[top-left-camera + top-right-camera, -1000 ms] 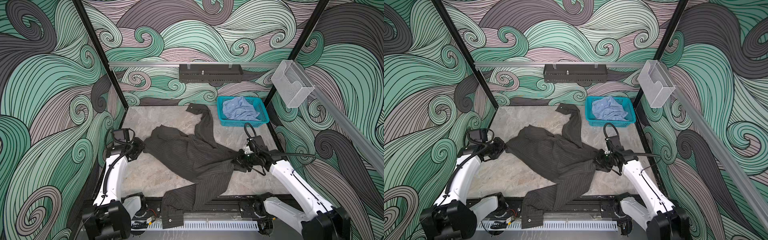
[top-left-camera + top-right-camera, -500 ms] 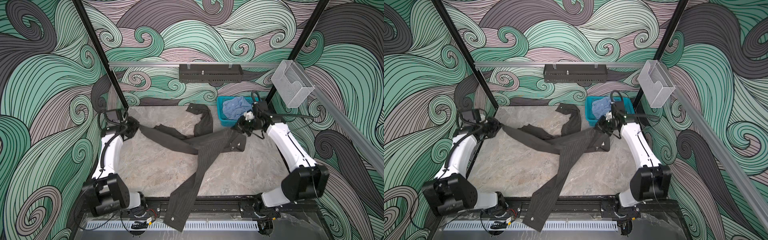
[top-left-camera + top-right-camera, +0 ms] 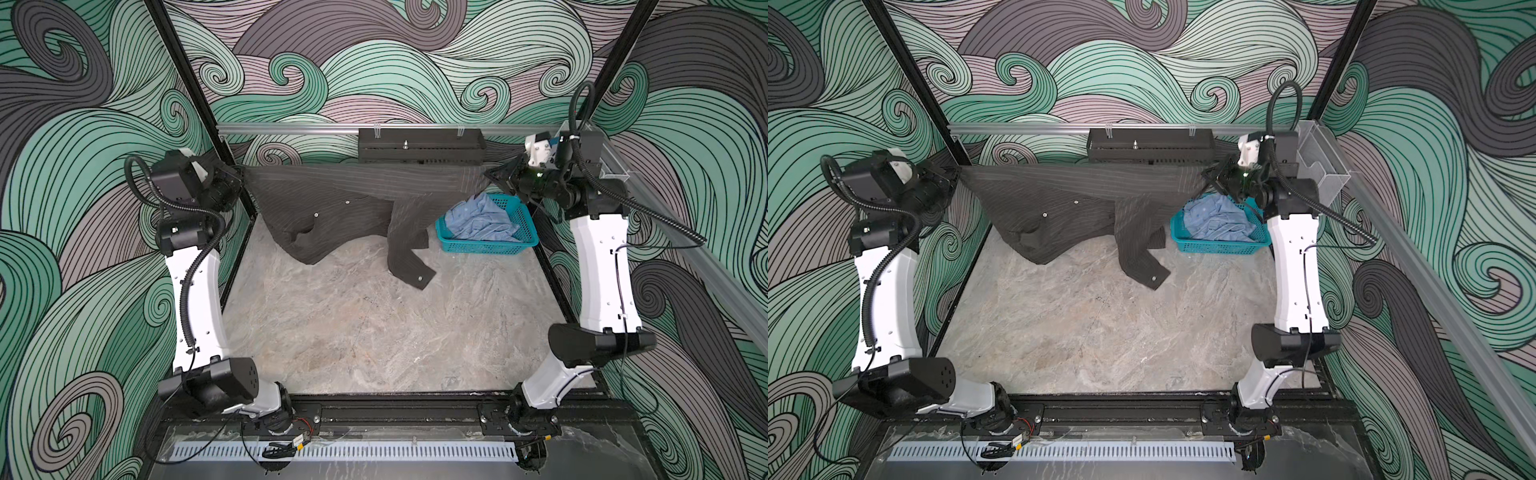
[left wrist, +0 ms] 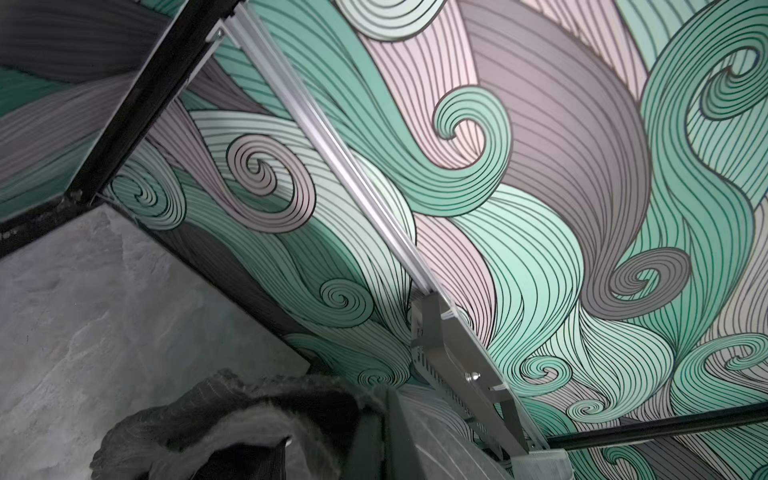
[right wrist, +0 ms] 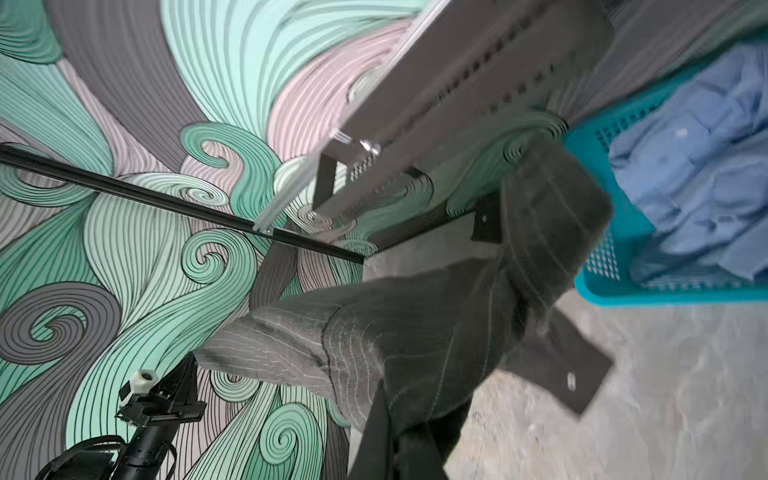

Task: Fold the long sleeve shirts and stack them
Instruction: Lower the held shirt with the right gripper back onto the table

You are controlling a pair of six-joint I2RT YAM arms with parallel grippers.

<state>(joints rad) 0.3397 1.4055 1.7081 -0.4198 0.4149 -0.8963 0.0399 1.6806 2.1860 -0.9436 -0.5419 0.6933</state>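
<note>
Both arms stand tall and far apart, and each white forearm rises almost straight up from its elbow. Both wrists bend inward at the top, so the two grippers face each other. The left gripper (image 3: pixel 240 179) points at the right gripper (image 3: pixel 505 176). Each has its jaws pinched tight on one end of the dark shirt (image 3: pixel 332 195), which is stretched between them.
</note>
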